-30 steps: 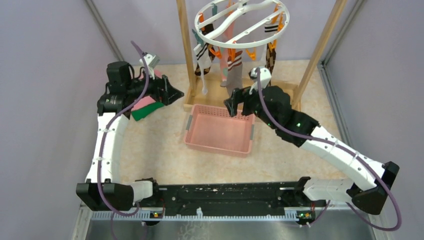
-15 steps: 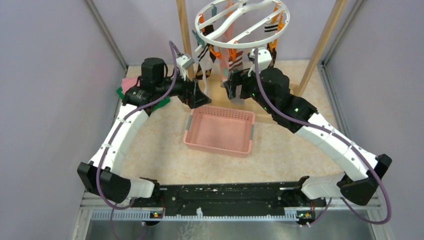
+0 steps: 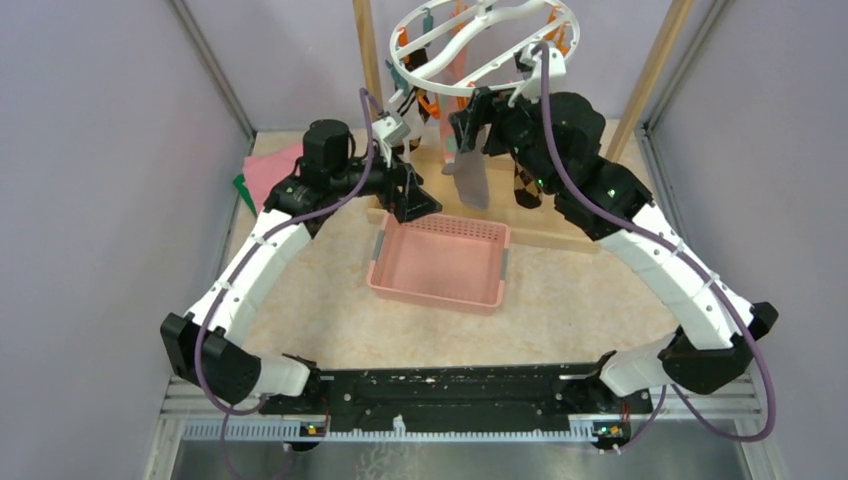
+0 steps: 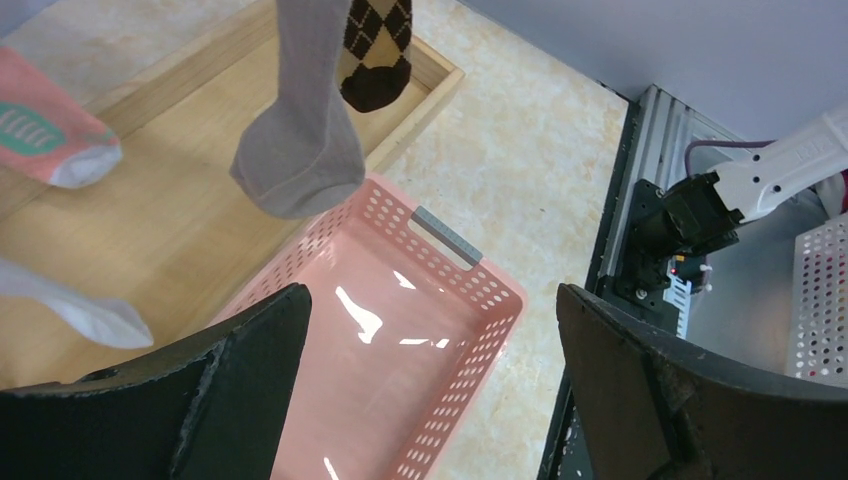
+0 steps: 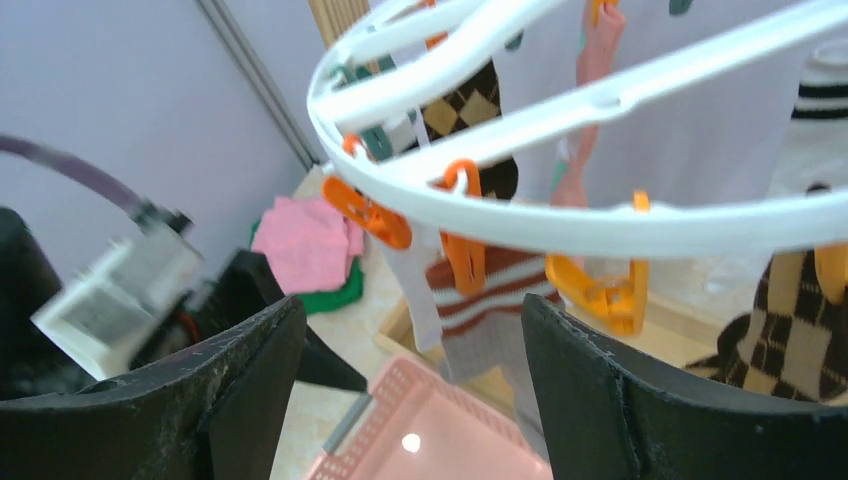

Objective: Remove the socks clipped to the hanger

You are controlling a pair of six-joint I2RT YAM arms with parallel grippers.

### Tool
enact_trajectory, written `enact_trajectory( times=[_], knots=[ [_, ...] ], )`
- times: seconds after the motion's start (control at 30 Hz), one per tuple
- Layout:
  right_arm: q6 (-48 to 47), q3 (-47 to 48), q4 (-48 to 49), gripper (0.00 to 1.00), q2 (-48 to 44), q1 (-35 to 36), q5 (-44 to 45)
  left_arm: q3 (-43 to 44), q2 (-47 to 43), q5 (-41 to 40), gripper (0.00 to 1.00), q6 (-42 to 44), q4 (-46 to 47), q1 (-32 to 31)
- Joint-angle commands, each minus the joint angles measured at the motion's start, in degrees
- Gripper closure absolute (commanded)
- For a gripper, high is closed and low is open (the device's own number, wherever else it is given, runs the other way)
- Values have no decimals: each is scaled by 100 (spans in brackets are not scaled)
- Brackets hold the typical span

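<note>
My left gripper [image 3: 413,200] hangs over the pink basket [image 3: 430,292], fingers wide apart and holding nothing. The basket has no sock yet. The socks [image 3: 470,180] hang clipped on the hanger [image 5: 560,225]. My right gripper [image 3: 468,125] is beside the grey one, fingers apart. I judge that all the removing is left to do.

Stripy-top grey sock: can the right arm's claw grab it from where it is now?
Probably yes. The right gripper is open right in front of the grey sock, hanging from an orange clip on the hanger. Nothing sits between them.
</note>
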Motion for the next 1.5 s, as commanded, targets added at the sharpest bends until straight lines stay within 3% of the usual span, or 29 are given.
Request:
enact_trajectory(
  times=[0.0,0.17,0.4,0.87,0.97,1.07,1.2,1.47],
  knots=[
    [-71,792,-323,21,464,-41,-23,-78,191,315,1,121,734,-138],
    [-34,1348,-643,25,774,-44,-32,60,559,-47,1,512,879,-360],
    [335,1386,-722,32,853,-40,166,122,742,-553,1,660,1078,-500],
    [10,1443,-355,36,1227,-46,1134,335,1107,-843,30,697,1327,-871],
    [-41,1377,-126,38,1258,-25,1219,405,1149,-1094,40,784,1331,-932],
    [-91,1324,117,44,1290,12,1280,415,1167,-1350,63,745,1386,-973],
    [-108,1388,276,51,1378,88,1342,465,1149,-1390,84,507,1373,-1000],
    [-22,1151,473,55,1238,89,1418,251,819,-1305,98,220,1049,-1002]
  ],
)
